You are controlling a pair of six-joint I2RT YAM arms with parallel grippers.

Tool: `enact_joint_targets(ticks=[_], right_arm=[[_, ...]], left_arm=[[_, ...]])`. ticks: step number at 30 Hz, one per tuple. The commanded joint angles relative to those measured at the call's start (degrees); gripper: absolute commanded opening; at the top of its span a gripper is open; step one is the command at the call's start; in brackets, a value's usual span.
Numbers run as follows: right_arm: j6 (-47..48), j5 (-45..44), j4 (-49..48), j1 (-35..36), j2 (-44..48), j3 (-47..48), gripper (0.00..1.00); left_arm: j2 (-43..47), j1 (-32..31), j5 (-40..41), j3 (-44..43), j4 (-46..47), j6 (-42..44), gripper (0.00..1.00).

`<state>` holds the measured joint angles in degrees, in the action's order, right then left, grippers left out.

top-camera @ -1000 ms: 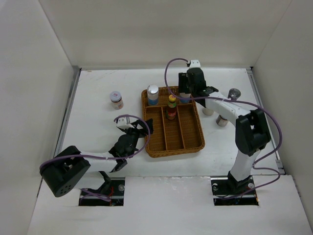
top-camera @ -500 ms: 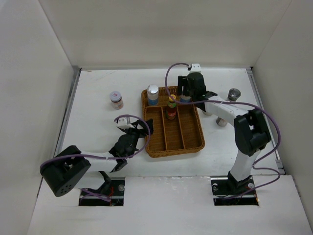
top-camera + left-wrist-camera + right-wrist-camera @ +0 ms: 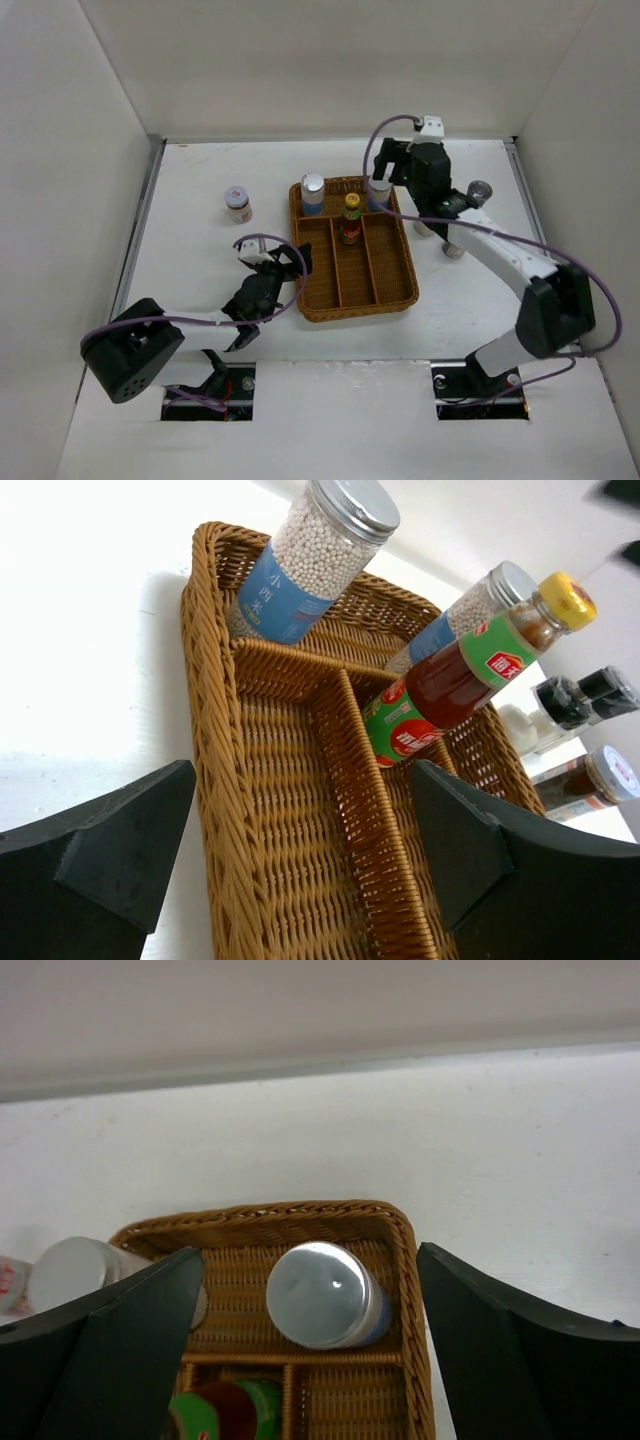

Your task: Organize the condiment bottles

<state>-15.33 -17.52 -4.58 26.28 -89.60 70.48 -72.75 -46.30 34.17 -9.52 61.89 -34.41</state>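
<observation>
Wicker tray (image 3: 355, 310) holds two blue-banded jars (image 3: 313, 190) and a sauce bottle (image 3: 351, 220); four bottles (image 3: 238, 203) stand outside on the tabletop (image 3: 200, 170). Left gripper (image 3: 300, 770) and right gripper (image 3: 310, 1255) are spread, empty.

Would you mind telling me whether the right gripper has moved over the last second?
Yes. The right gripper has shifted rightward relative to the tray. It is now open and has uncovered the silver-capped jar in the tray's far-right corner.

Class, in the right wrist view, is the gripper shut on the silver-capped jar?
No: the right gripper is open, its fingers wide apart either side of the jar in the tray.
</observation>
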Motion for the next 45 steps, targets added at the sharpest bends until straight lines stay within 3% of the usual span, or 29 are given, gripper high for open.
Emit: enact_joint_targets(ticks=[1,2,5,7,10,14,17,19,28,37,40,45], right_arm=[[-3.6,-2.3,-3.9,-0.2,10.7,-5.8,0.9],[-4.2,-2.4,-4.6,-0.1,14.2,-8.7,0.79],[-7.4,-3.0,-5.3,0.6,26.8,-18.2,0.25],[-10.7,-4.0,-4.9,3.5,34.7,-24.0,0.16],[-12.5,-7.3,-5.3,7.3,44.2,-32.2,0.25],[-12.6,-10.1,-5.4,10.6,52.5,-39.9,0.61],[-13.1,-9.6,-6.5,10.8,55.1,-43.9,0.8],[-13.0,-8.7,-7.8,10.8,55.1,-45.8,0.84],[-14.2,-4.5,-10.7,12.6,55.2,-47.4,0.92],[-14.4,-1.5,-11.8,13.8,52.3,-47.1,0.95],[-14.4,-1.5,-11.8,13.8,52.2,-47.1,0.95],[-14.2,-1.8,-11.8,13.8,52.6,-47.1,0.95]], left_arm=[[2.9,1.0,0.1,-2.2,-2.2,1.6,0.87],[3.7,1.3,0.3,-3.0,-4.8,1.7,0.87],[6.7,2.9,1.8,-6.6,-14.9,1.4,0.83],[8.9,4.2,3.8,-10.6,-24.1,1.0,0.79],[9.7,7.4,5.8,-17.8,-37.1,1.5,0.76],[6.8,14.6,5.5,-25.6,-47.7,0.9,0.78],[-0.2,18.1,4.4,-31.9,-52.1,1.5,0.82],[-3.8,20.5,4.5,-34.4,-53.2,1.2,0.82],[-17.8,29.9,4.7,-45.8,-54.4,3.4,0.82],[-28.4,31.8,2.2,-53.7,-54.2,5.5,0.83],[-29.8,32.4,1.9,-54.7,-54.2,5.7,0.75],[-30.2,32.7,1.6,-53.7,-53.1,6.2,0.46]])
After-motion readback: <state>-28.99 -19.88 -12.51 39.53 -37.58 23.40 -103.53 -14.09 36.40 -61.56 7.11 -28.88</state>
